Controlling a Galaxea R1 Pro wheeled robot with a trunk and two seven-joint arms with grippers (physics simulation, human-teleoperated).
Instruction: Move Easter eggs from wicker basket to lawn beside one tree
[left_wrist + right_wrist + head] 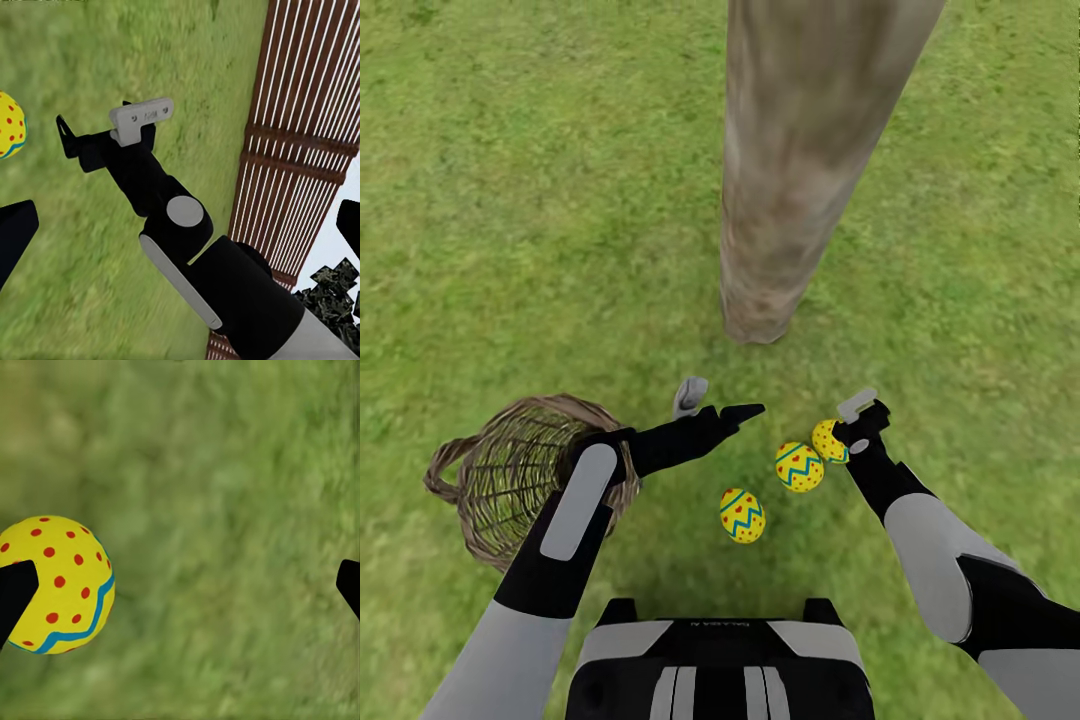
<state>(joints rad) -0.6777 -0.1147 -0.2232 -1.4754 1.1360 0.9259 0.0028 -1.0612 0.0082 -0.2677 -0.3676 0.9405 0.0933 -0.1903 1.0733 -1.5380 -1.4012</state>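
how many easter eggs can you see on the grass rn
3, all on the lawn near the tree: the heart egg nearest the robot, the zigzag egg further out, the dotted egg against the right gripper. The wicker basket looks empty, though the left arm hides part.

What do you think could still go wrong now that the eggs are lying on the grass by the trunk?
1. The open right gripper sits right against the dotted egg; pulling away carelessly could nudge it and roll it off from the tree.
2. The left gripper hovers over the grass near the other two eggs, so a sweeping retreat might knock them.
3. The wicker basket lies under the left forearm and could be tipped.
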